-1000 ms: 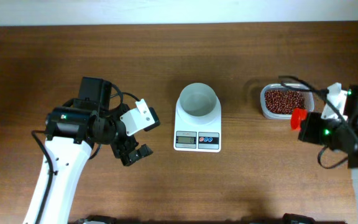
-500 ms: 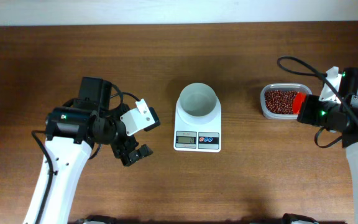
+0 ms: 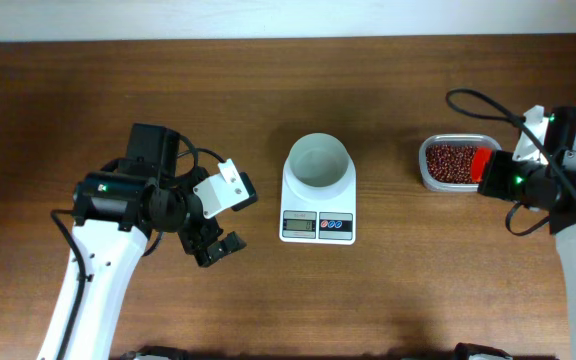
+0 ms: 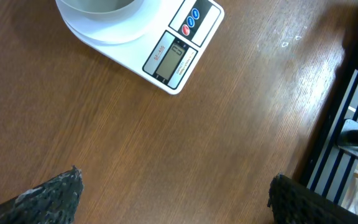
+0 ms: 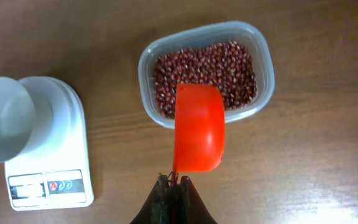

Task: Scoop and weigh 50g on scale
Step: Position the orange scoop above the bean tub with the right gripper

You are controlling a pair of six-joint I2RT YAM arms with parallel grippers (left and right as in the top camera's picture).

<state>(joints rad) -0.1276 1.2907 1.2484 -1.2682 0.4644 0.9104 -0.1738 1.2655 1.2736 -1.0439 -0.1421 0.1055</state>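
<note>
While my right hand (image 5: 173, 182) is clamped on the thin handle of the orange scoop (image 5: 197, 127) above the beans (image 5: 229, 68) in their tub (image 5: 264, 62), with the left hand (image 3: 223, 217) wide apart just left of the scale (image 3: 318, 200), I worry digging could twist the scoop and scatter beans.

Brown wood-grain table (image 3: 298, 300); pale wall strip (image 3: 268, 18) along far edge; even light.
</note>
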